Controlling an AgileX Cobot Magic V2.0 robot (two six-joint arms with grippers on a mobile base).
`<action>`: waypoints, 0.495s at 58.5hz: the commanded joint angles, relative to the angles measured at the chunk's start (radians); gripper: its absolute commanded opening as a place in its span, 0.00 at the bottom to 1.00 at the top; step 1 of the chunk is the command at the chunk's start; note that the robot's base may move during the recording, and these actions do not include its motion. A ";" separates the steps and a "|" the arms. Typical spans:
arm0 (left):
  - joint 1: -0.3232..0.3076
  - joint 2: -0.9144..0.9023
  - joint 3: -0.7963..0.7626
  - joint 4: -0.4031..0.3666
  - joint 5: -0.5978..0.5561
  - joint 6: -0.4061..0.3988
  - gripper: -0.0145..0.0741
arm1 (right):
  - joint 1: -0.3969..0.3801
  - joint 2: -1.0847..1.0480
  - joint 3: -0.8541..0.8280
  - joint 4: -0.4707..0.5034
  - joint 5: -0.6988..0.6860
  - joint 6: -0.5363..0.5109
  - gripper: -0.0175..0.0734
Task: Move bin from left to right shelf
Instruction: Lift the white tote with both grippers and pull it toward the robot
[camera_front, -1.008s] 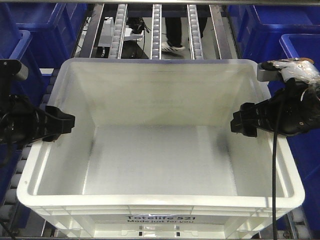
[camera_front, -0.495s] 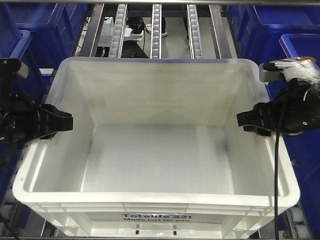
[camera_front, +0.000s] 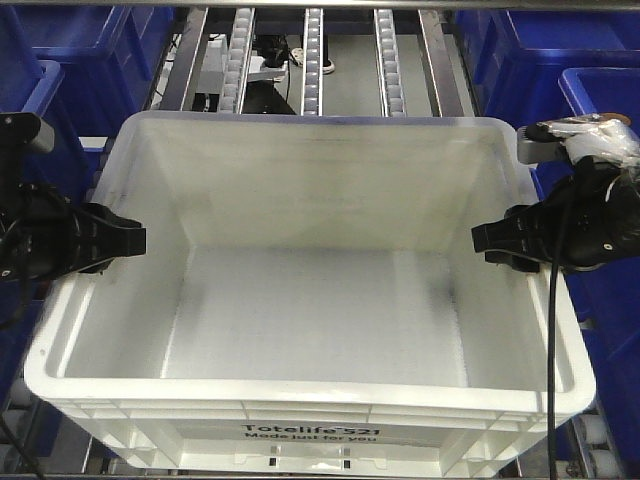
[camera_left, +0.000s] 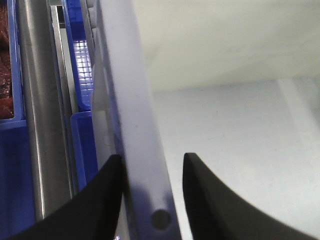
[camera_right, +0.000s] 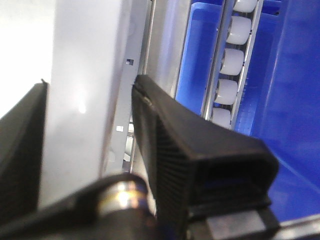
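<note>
The left gripper (camera_front: 122, 240) was closed on the left short-wall rim of the bin (camera_front: 300, 412), one finger outside the wall and one inside. The right gripper (camera_front: 492, 245) was clamped in the same way on the opposite rim. The bin sat upright, opening upward, between the two grippers. In the front-facing view its longer side ran left to right, and the side bearing the black "Totelife 521" print (camera_front: 315, 431) faced the camera. The whole white floor of the bin was in view, with faint grey scuffs near the right wall. The left wrist view showed the left gripper (camera_left: 150, 200) straddling the thick rim, the outer finger (camera_left: 102, 200) against the rim; the front view did not resolve this contact. That view also showed a metal rail (camera_left: 35, 125) and a blue tote with a grid floor (camera_left: 82, 65) just beside the bin. The right wrist view showed the right gripper (camera_right: 90, 130) with a finger on either side of the bin wall (camera_right: 85, 65), and a row of white rollers (camera_right: 232, 65) beside it. The front view showed the roller tracks (camera_front: 313, 55) beyond the far wall and the dark blue totes (camera_front: 545, 55) flanking the bin; their contents could not be determined.
</note>
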 joint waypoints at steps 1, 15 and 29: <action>-0.005 -0.030 -0.016 -0.029 -0.019 0.019 0.16 | 0.004 -0.026 -0.033 0.067 -0.071 -0.020 0.18; -0.005 -0.089 -0.017 -0.038 -0.041 0.023 0.16 | 0.004 -0.064 -0.033 0.186 -0.096 -0.120 0.19; -0.005 -0.141 -0.017 -0.056 -0.054 0.023 0.16 | 0.004 -0.115 -0.033 0.203 -0.118 -0.136 0.19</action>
